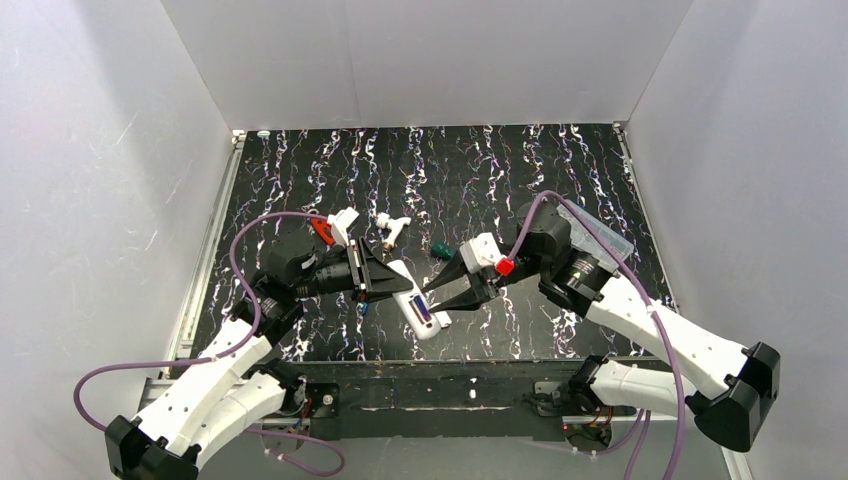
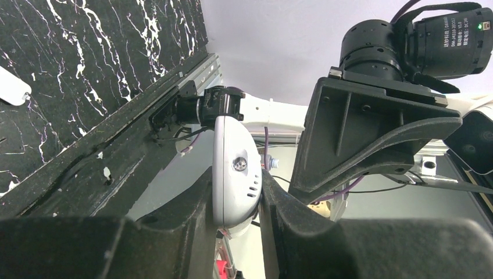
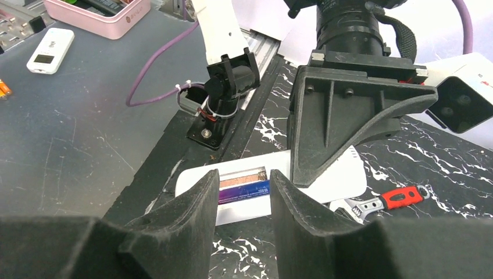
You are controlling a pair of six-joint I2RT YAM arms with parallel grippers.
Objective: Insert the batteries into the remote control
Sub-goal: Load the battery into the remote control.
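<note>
While the left claw [image 2: 235, 200] is clamped shut across the remote control [image 2: 235, 160], holding it recess-up at the near edge of the table [image 1: 560, 180], the right claw [image 3: 244, 183] stands part open, tips straddling the recess. One blue-purple battery [image 3: 245, 190] lies in it. Both arms reach inward, meeting mid-table.

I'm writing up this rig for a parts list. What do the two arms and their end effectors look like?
The left arm and right arm have white shells, black joints and a purple cable looping along each. The left end effector and right end effector carry black, tapered, ribbed fingers, with a white camera block at each wrist and a red tab at the right one.
</note>
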